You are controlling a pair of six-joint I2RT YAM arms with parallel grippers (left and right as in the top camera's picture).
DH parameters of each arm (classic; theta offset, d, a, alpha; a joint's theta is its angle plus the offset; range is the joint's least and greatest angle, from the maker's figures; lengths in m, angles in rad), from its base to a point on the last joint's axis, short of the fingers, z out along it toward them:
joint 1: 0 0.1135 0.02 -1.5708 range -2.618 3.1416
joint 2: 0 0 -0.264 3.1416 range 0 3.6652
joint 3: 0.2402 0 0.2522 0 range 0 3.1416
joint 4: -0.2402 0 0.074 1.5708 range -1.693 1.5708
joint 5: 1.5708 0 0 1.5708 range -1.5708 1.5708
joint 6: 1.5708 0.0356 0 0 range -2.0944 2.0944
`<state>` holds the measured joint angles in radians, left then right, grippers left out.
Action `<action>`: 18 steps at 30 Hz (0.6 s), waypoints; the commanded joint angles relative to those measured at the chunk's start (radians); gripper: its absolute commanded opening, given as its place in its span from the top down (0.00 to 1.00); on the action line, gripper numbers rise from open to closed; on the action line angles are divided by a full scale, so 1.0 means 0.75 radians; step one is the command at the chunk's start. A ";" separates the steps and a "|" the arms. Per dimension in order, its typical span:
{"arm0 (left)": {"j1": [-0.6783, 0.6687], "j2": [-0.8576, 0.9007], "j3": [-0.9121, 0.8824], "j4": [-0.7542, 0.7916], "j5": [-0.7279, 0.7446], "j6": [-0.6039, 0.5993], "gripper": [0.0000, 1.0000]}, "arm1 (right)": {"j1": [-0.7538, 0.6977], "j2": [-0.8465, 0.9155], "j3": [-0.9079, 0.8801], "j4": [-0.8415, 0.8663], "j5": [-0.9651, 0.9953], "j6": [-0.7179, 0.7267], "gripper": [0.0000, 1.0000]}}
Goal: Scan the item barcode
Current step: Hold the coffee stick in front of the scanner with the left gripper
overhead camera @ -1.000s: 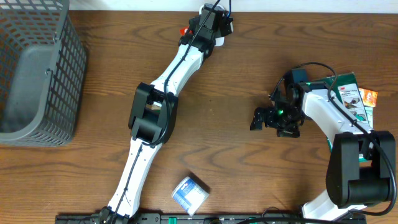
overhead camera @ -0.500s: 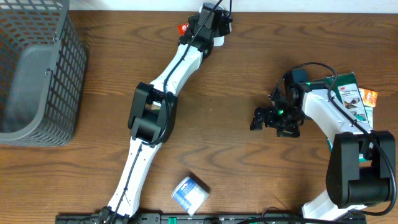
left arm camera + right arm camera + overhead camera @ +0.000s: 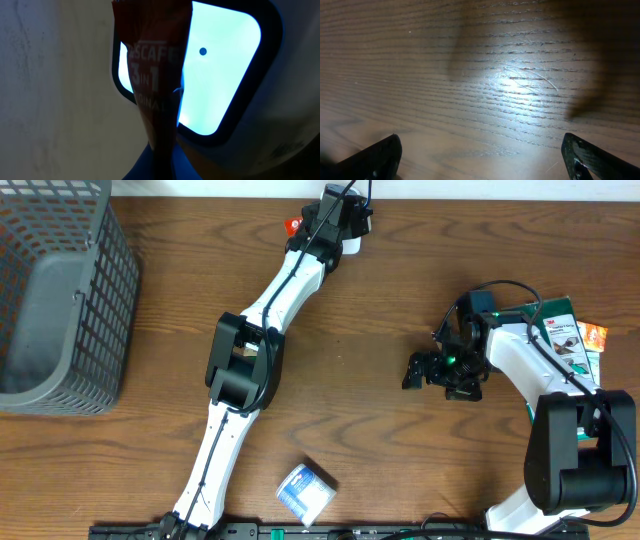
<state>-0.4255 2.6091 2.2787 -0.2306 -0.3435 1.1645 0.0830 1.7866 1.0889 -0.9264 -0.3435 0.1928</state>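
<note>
Overhead: The left arm (image 3: 268,305) stretches across the table (image 3: 400,450) to the scanner (image 3: 351,246), a white body at the far edge. The left jaws hang right over the scanner, too dark here to tell how they stand. A red corner of the sachet (image 3: 294,226) pokes out just left of the scanner. A grey basket (image 3: 60,290) stands far to the scanner's left. The right arm (image 3: 520,360) is bent well to the scanner's right and nearer the front, with the right jaws low over bare wood. Farther right again lie a green 3M pack (image 3: 560,330) and an orange packet (image 3: 596,335), touching each other. A blue-and-white packet (image 3: 305,492) lies near the front edge, well apart from the scanner.

Left wrist: The red sachet (image 3: 155,90), printed "3 in 1", stands upright close in front of the scanner's glowing window (image 3: 225,85) and covers its left part. It rises from the bottom edge, where the left jaws are clamped on it. The fingertips show blue on both sides of it.

Right wrist: Only lit wood grain of the table (image 3: 520,85) shows. The two dark fingertips (image 3: 380,155) sit in the lower corners, so the right jaws are wide apart with nothing between them.
</note>
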 commanded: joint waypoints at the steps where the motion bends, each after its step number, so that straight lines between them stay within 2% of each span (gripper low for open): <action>1: 0.006 0.026 0.004 0.001 -0.007 0.013 0.93 | -0.004 -0.028 0.006 0.000 -0.001 -0.020 0.01; 18: 0.006 0.026 0.004 0.001 -0.006 0.013 0.93 | -0.004 -0.028 0.006 0.000 -0.001 -0.020 0.01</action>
<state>-0.4255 2.6091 2.2787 -0.2306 -0.3435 1.1652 0.0830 1.7866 1.0889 -0.9264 -0.3435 0.1928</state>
